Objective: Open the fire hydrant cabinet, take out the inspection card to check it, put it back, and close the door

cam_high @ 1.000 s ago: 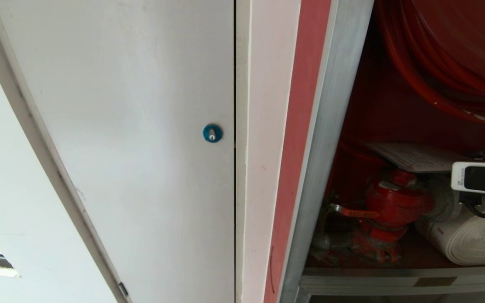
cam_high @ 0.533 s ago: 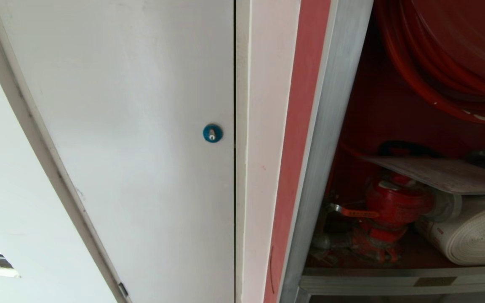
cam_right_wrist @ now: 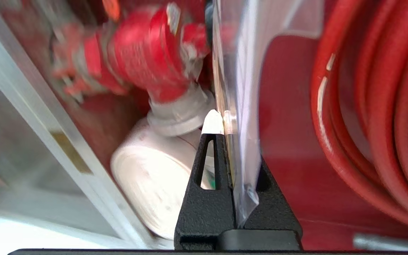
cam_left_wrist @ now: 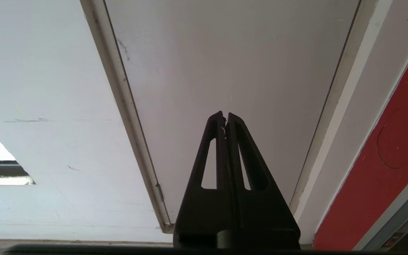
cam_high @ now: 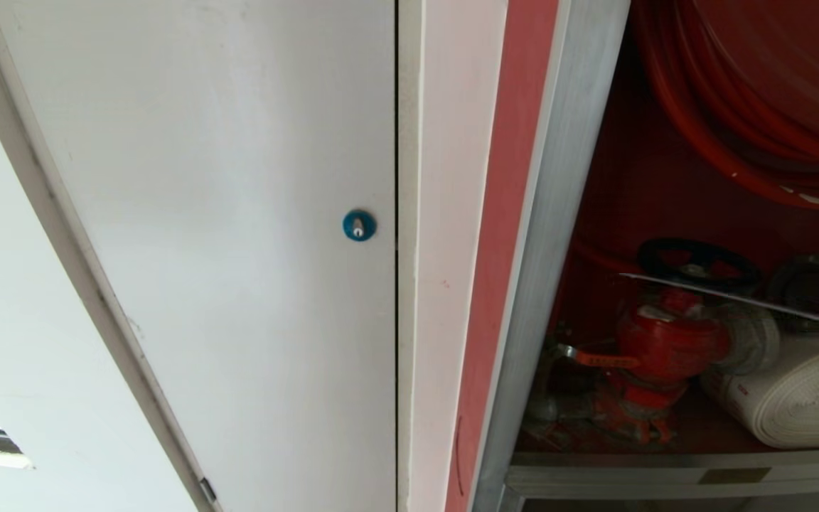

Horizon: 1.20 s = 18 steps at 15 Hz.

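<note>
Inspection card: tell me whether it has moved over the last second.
Yes. The inspection card has tipped edge-on, uncovering the black handwheel above the red valve.

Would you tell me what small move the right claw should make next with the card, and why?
Probably draw it outward: the right claw is shut on the inspection card, which hangs edge-on above the red valve inside the fire hydrant cabinet.

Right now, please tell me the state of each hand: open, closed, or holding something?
Left hand: closed, holding nothing, parked in front of the white panel door.
Right hand: closed on the inspection card, inside the fire hydrant cabinet.
</note>
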Motion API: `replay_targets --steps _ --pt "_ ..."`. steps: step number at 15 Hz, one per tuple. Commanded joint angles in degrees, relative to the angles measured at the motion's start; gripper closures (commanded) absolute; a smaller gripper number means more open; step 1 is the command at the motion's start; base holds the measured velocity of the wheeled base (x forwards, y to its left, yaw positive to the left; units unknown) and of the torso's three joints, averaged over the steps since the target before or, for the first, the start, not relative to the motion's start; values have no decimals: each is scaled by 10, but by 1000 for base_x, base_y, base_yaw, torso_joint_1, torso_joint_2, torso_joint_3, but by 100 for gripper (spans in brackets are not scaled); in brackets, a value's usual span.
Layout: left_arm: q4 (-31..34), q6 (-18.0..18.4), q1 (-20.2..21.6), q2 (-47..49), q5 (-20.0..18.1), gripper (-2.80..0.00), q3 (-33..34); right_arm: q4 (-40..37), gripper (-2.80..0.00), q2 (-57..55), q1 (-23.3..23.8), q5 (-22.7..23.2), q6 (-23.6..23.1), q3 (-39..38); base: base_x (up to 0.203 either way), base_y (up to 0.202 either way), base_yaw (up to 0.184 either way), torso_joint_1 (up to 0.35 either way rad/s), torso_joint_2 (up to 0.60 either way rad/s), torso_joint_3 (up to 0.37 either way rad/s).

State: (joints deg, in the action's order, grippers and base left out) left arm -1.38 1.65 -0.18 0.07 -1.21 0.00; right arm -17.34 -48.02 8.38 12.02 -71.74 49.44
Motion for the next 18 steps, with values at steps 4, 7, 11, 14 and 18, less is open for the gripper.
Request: replay_targets --steps 4,7,11,14,18 --pt "0 0 0 0 0 0 7 -64 0 11 -2 65 133 61 0 0 0 0 0 0" --pt "0 0 0 0 0 0 7 -70 0 14 -3 113 242 64 0 0 0 0 0 0" --pt "0 0 0 0 0 0 7 -155 0 31 -8 253 308 64 0 0 0 0 0 0" --pt "0 0 0 0 0 0 7 -171 0 29 -35 345 421 64 0 0 0 0 0 0" --pt "0 0 0 0 0 0 7 -171 0 4 -130 376 511 51 0 0 0 0 0 0"
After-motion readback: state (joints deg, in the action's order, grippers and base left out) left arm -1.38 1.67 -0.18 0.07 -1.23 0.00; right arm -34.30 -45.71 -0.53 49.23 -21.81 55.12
